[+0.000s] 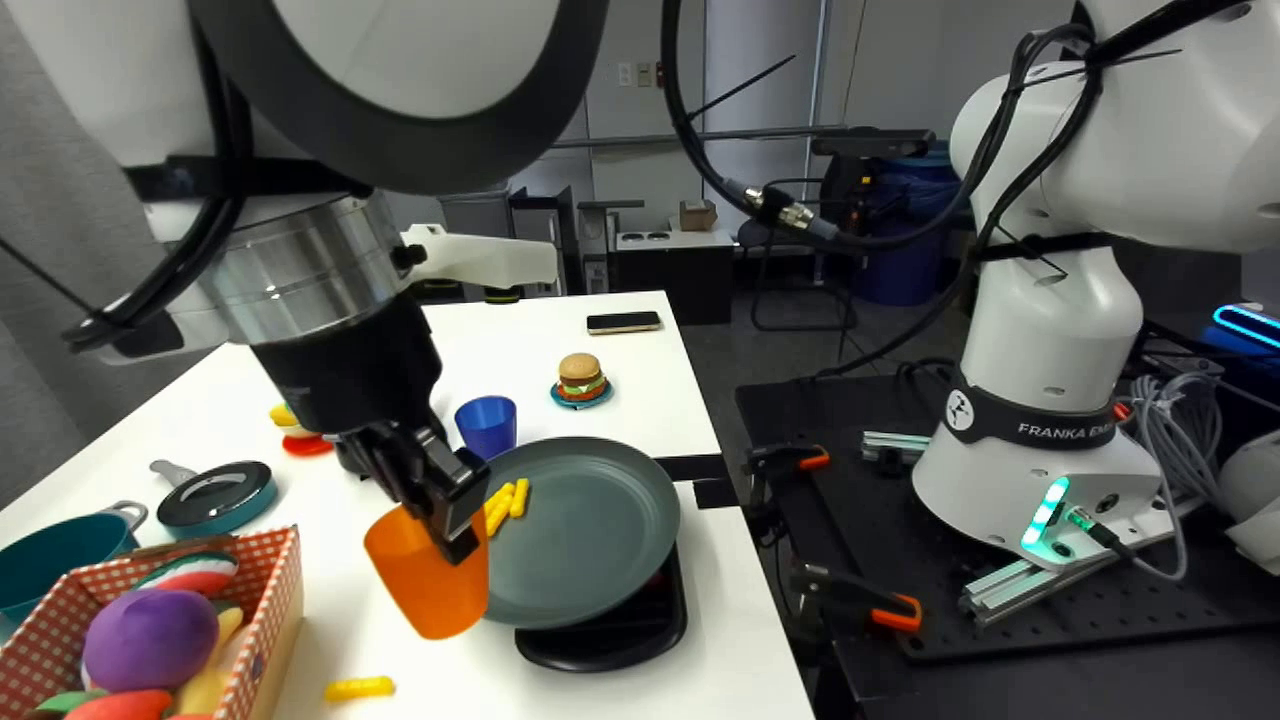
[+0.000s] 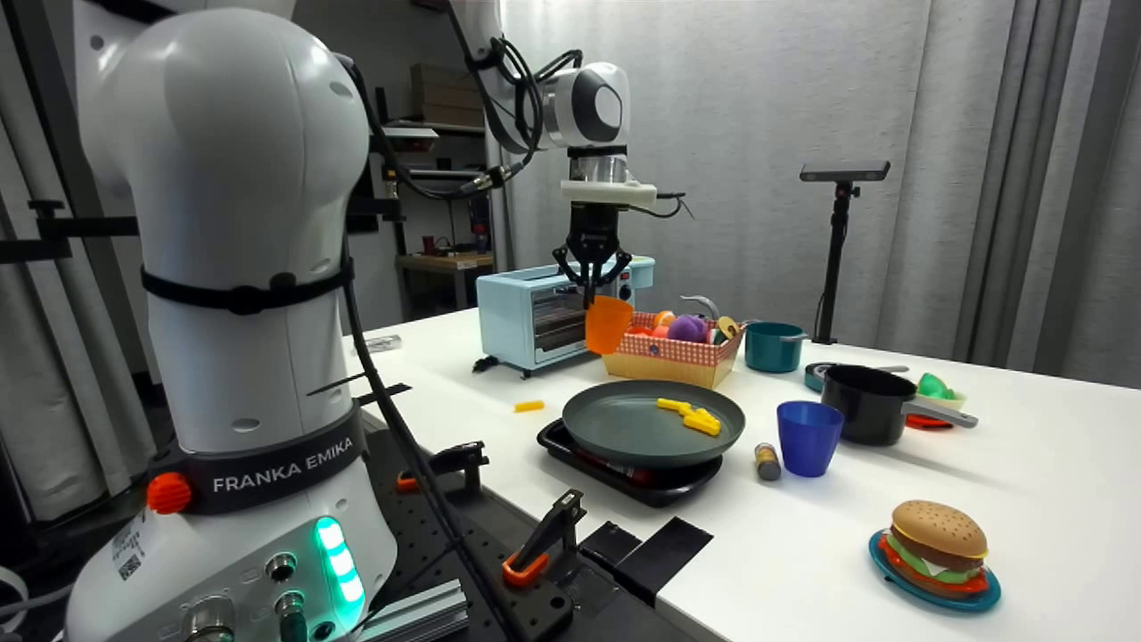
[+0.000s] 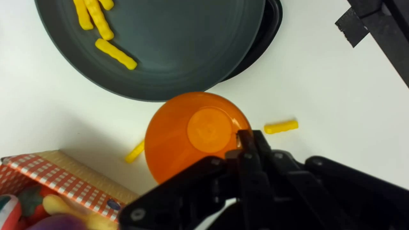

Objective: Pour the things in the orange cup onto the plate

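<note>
tumbler (image 2: 609, 325): bright orange
plate (image 1: 590, 535): dark grey, greenish from here
crinkle fries (image 3: 115, 54): yellow
basket (image 2: 669, 357): red-and-white checks over tan
small cup (image 2: 808, 443): deep blue
toaster oven (image 2: 545, 310): pale blue

Is a white desk (image 2: 1052, 428). Carries a black stand (image 2: 660, 490), blue cup (image 2: 809, 439), black pot (image 2: 878, 419), checkered basket (image 2: 669, 367), toaster oven (image 2: 508, 321), two yellow sticks (image 3: 281, 127).

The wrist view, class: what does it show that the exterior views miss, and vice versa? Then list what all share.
Only the wrist view: the inside floor of the orange cup, two stray yellow pieces at once.
Only the exterior views: blue cup, toy burger, robot base.
All: the gripper clamping that cup, the plate holding yellow pieces, the checked basket.
</note>
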